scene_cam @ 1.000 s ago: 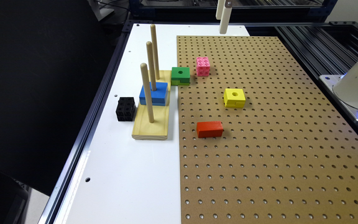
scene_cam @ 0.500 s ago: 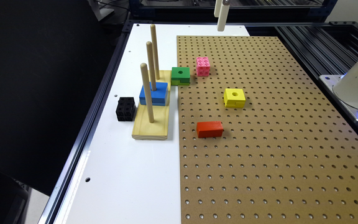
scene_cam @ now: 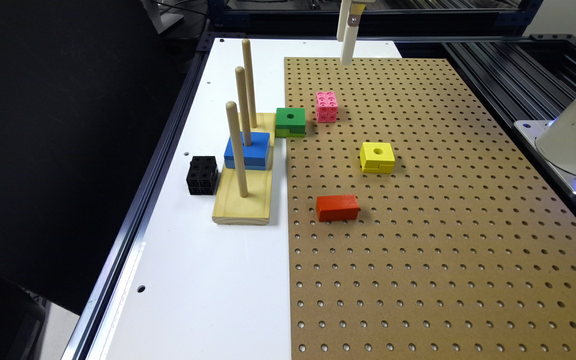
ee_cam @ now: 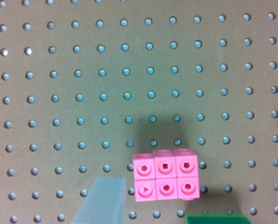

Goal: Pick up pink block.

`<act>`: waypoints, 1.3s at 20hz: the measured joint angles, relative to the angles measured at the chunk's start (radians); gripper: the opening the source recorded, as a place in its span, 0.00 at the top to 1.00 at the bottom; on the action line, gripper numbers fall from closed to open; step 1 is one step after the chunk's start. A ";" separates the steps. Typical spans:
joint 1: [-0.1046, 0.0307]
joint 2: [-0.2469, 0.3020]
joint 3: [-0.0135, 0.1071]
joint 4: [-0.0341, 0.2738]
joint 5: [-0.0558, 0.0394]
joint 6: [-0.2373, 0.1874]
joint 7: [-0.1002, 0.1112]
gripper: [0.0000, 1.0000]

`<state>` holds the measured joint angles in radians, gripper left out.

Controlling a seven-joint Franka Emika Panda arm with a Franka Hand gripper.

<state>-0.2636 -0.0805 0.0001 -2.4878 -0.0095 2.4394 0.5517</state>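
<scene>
Hovering with fingers apart, the gripper (scene_cam: 346, 47) is sitting at 1 o'clock of the pink block (scene_cam: 326, 106), which is touching nothing, green block (scene_cam: 290, 121) at its 9; centring before descending seems wise.

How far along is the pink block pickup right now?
Nothing is done yet: the pink block sits on the pegboard beside the green block, ungrasped. In hand: the gripper hangs above and beyond it, open. Left: lining up, descending, closing, lifting.
</scene>
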 joint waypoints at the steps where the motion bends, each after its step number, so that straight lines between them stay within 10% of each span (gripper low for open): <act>1: 0.000 0.000 0.000 0.000 0.0000 0.000 0.000 0.00; 26: 0.000 0.180 0.000 0.001 0.0000 0.151 0.000 0.00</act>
<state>-0.2638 0.0994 0.0001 -2.4864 -0.0095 2.5902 0.5514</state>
